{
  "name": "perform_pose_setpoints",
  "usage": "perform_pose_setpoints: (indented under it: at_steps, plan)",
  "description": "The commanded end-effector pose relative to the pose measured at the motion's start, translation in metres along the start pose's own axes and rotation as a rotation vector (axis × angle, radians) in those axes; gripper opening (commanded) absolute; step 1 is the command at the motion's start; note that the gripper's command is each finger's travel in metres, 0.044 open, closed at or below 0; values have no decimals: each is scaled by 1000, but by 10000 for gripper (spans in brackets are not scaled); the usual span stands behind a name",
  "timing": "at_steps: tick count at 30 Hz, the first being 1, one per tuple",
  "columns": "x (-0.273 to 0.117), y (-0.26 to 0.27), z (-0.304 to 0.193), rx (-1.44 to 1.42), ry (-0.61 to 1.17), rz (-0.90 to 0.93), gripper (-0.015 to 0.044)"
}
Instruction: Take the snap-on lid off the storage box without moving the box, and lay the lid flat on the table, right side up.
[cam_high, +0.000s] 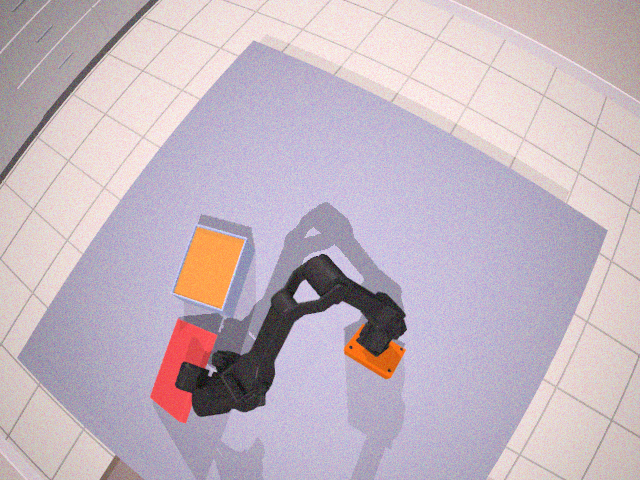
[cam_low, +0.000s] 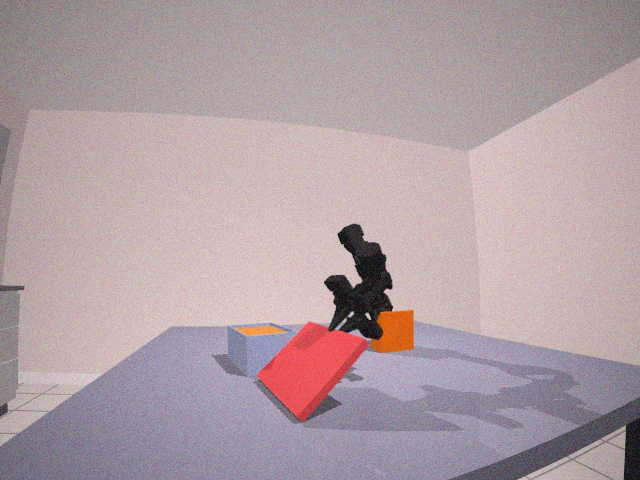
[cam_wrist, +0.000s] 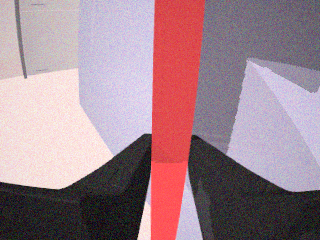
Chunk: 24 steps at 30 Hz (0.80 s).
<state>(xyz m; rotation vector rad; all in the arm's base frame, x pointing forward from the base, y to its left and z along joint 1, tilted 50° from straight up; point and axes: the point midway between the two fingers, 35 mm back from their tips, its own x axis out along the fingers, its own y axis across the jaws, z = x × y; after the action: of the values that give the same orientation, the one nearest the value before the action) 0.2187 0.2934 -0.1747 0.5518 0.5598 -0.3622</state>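
Note:
The red lid (cam_high: 173, 356) (cam_low: 310, 366) (cam_wrist: 177, 65) is off the box and tilted steeply. Its lowest corner is at or just above the table (cam_high: 387, 155) (cam_low: 155, 403); I cannot tell whether it touches. My gripper (cam_low: 336, 330) (cam_wrist: 170, 142) is shut on the lid's raised edge, with one finger on each side of the slab in the wrist view. In the top view the fingertips are hard to make out. The storage box (cam_high: 237, 284) (cam_low: 248, 356) is blue with an orange inside, stands upright and is open at the top. The lid is beside it, apart from it in the top view.
The arm's orange base block (cam_high: 392, 361) (cam_low: 397, 331) stands to the right of the lid and box, with the black arm (cam_high: 276, 328) (cam_low: 369, 263) arching from it. The table's edge (cam_low: 558, 446) runs across the lower right of the exterior view.

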Motion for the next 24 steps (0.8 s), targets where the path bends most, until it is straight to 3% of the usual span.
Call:
perform_pose_setpoints:
  at_steps: [1, 24]
  plan:
    - [4, -7, 1, -16, -6, -5, 0]
    - [16, -21, 1, -16, -7, -4, 0]
